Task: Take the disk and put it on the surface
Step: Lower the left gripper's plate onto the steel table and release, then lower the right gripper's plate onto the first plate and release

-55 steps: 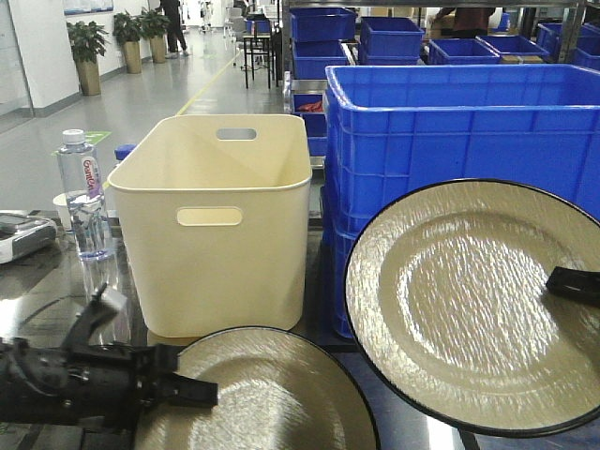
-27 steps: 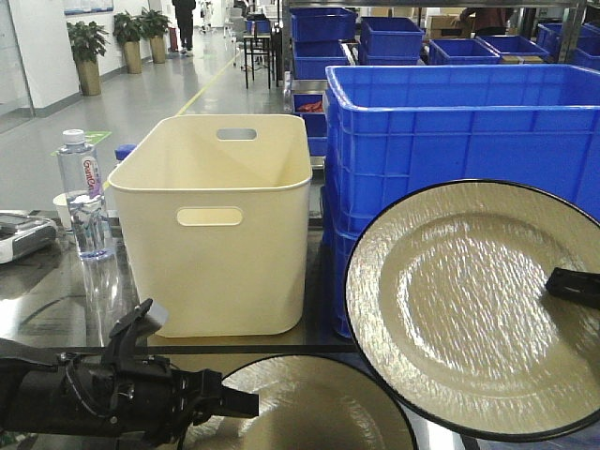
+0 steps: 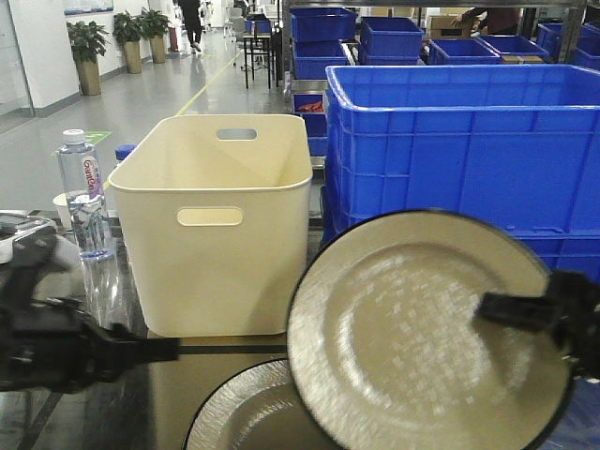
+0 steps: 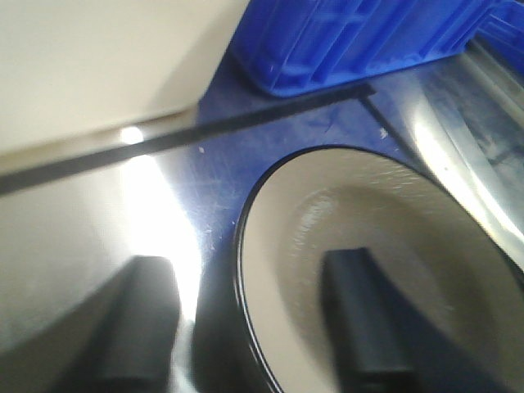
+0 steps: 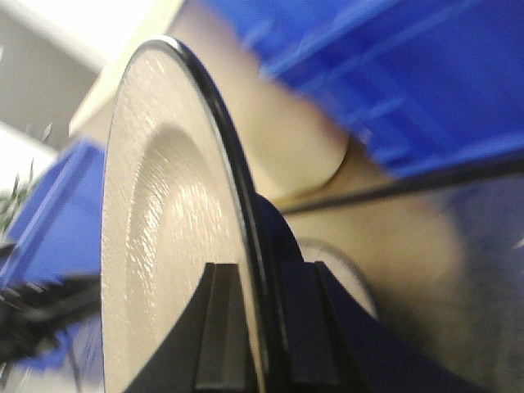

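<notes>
My right gripper (image 3: 489, 307) is shut on the right rim of a cream disk with a black edge (image 3: 412, 337), held tilted nearly upright above the table. Close up, its two fingers pinch the disk's rim (image 5: 237, 205) at the right gripper (image 5: 262, 327). A second like disk (image 3: 239, 417) lies flat on the dark glossy surface (image 4: 213, 188), near the black tape line (image 4: 205, 131). My left gripper (image 3: 161, 350) is open to the left of that disk. In its wrist view the left gripper (image 4: 250, 327) has one finger over the tabletop, the other over the lying disk (image 4: 393, 246).
A cream plastic bin (image 3: 220, 216) stands behind the tape line. A large blue crate (image 3: 469, 141) stands to its right, with more blue crates behind. A water bottle (image 3: 84, 202) stands at the left, beside my left arm.
My left arm has drawn back to the left, off the lower disk, which stays on the table. My right gripper has carried its disk leftward and lower, over the lying disk.
</notes>
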